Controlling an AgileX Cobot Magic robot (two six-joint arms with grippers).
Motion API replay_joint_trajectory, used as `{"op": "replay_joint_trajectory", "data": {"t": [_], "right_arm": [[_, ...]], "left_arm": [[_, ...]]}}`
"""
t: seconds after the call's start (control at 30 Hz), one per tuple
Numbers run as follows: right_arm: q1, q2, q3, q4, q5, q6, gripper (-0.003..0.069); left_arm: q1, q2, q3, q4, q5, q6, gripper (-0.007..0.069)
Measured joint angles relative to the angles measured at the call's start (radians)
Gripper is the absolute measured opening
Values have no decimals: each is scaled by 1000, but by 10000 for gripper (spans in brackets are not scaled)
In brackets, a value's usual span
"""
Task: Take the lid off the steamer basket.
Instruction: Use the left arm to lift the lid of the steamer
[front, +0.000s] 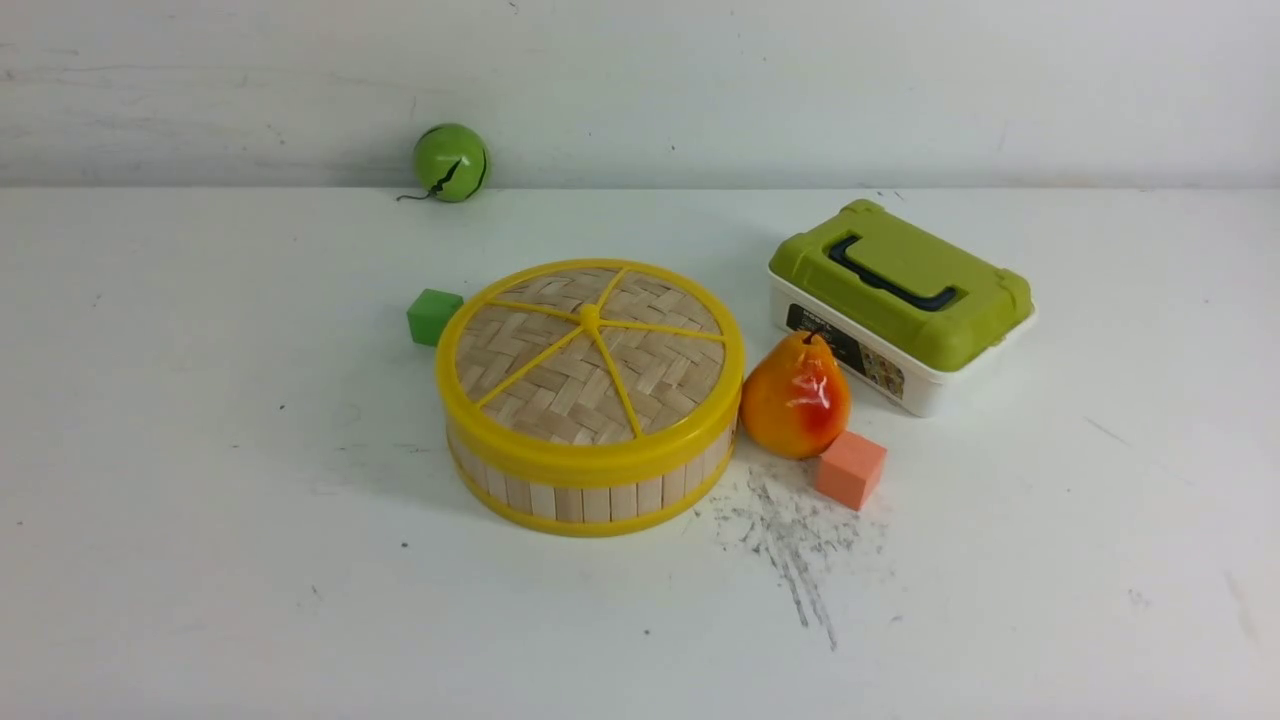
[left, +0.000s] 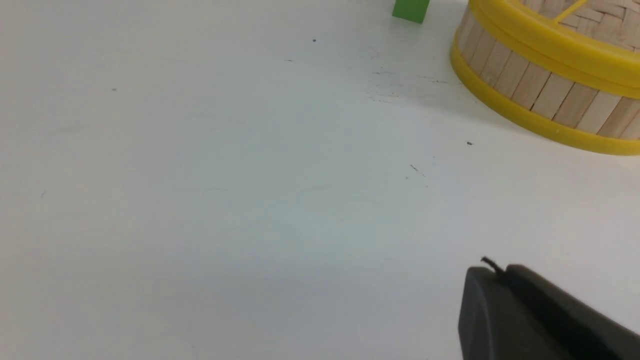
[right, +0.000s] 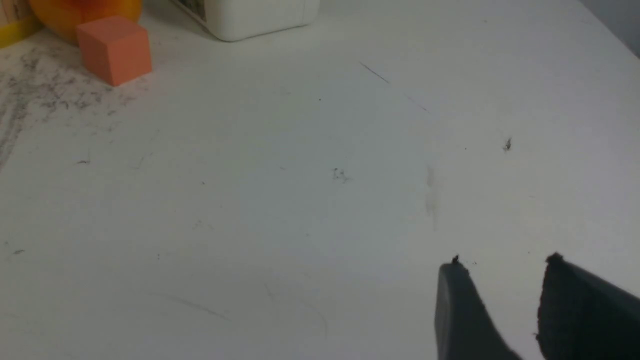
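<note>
Centre of the white counter (front: 200, 450): the steamer basket (front: 590, 495), round and shallow, with a wall of upright pale bamboo slats between yellow plastic rims. The lid (front: 590, 345) sits flat on top and closes it: a woven bamboo disc in a yellow rim, with five yellow spokes running out from a hub. The basket's contents are hidden.

To its right stands a white rectangular box (front: 925, 385) under an olive-green lid with a dark handle, also closed, so its contents cannot be told. A glossy orange-yellow pear (front: 795, 398) stands between basket and box, and a matte orange cube (front: 851, 468) sits just beside the pear, above grey scuff marks. A green cube (front: 433, 316) lies just beside the basket's far left edge. A shiny green ball (front: 451, 162) rests against the back wall.

The left tool (left: 500, 272) hangs above bare counter near the basket, with its dark fingers pressed together and empty. The right tool (right: 504, 262) shows a narrow gap between its fingers and holds nothing.
</note>
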Motion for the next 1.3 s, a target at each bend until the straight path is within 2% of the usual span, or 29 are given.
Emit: {"op": "replay_joint_trajectory", "data": {"t": [0.23, 0.67, 0.77, 0.87, 0.93, 0.97, 1.03, 1.1, 1.17, 1.2, 1.3], "right_arm": [[0, 0, 0, 0, 0, 0, 240], [0, 0, 0, 0, 0, 0, 240], [0, 0, 0, 0, 0, 0, 240], [0, 0, 0, 0, 0, 0, 240], [0, 0, 0, 0, 0, 0, 240], [0, 0, 0, 0, 0, 0, 240], [0, 0, 0, 0, 0, 0, 240], [0, 0, 0, 0, 0, 0, 240], [0, 0, 0, 0, 0, 0, 240], [0, 0, 0, 0, 0, 0, 240], [0, 0, 0, 0, 0, 0, 240]], "left_arm": [[0, 0, 0, -17, -130, 0, 21], [0, 0, 0, -22, -501, 8, 30], [0, 0, 0, -36, -544, 3, 33], [0, 0, 0, -94, -616, -114, 38], [0, 0, 0, -136, -663, -251, 38], [0, 0, 0, -150, -690, -355, 38], [0, 0, -24, -145, -672, -438, 32], [0, 1, -85, -114, -585, -489, -4], [0, 14, -142, -84, -515, -502, -13], [1, 70, -250, -42, -389, -509, -13], [1, 159, -356, -4, -264, -501, -13]]}}
